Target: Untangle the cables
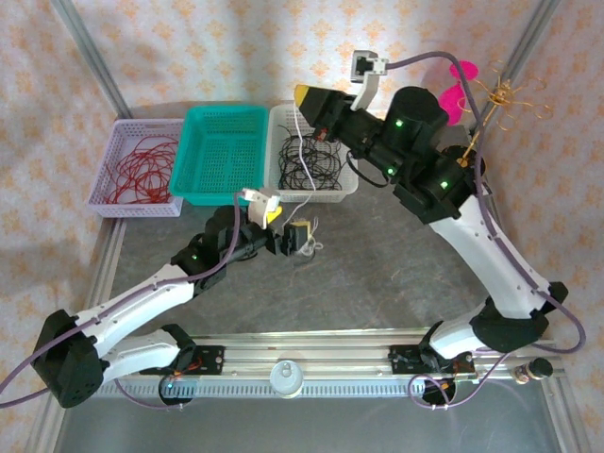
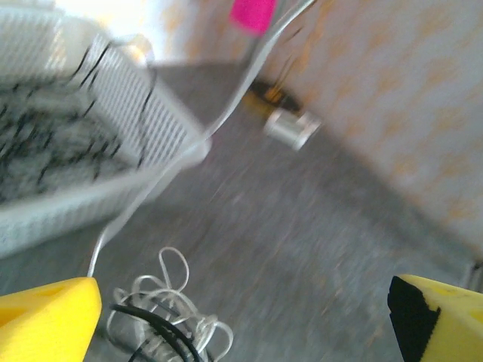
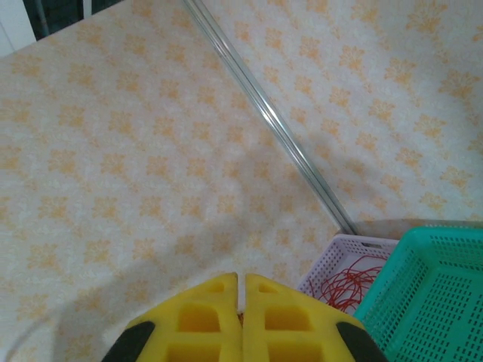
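left claw (image 2: 245, 317): wide, clump (image 2: 162, 313) beneath, ready to pin | right claw (image 3: 241, 302): closed, apparently pinching white cable (image 2: 226, 105), held high for tension

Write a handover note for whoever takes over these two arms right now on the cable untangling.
Left claw: open, well above a small white-and-black clump on the table.
Right claw: shut above the white basket, apparently holding the white cable running up from the clump.
Done: red cables in the lilac basket, black cables in the white basket.
Left: pull the white cable free, sort the rest of the clump.
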You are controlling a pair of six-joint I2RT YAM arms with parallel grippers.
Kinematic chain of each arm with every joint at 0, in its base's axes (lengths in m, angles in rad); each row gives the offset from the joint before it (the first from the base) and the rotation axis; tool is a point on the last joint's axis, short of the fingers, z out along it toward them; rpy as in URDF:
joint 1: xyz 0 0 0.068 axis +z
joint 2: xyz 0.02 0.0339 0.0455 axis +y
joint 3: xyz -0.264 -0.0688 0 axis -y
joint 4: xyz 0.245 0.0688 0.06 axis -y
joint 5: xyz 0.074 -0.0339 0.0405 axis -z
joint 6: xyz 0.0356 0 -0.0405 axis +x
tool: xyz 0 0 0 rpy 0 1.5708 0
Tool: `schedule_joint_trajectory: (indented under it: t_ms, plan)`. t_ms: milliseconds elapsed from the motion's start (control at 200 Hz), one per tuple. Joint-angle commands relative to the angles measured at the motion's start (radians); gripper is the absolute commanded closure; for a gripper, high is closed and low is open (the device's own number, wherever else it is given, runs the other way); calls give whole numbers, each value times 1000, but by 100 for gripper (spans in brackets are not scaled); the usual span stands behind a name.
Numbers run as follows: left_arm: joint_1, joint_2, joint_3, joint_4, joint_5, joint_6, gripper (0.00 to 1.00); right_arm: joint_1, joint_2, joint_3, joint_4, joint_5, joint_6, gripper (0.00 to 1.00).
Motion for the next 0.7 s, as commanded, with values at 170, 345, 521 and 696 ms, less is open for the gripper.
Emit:
schedule_joint_trajectory:
  t_ms: [170,345,521,696]
  plan:
    - [-2,-27,-79,-340,-148,-101,1,-5,-62,-73,41,-7,-18,100]
    - [-5,-187,-98,-197,-8,-82,1,-7,-88,-152,45,-24,-7,100]
    - [-5,-161,49,-17,44,0,1,-7,-131,-232,68,-128,59,100]
    - [-4,7,122,276,111,58,1,-6,-153,-295,119,-238,130,100]
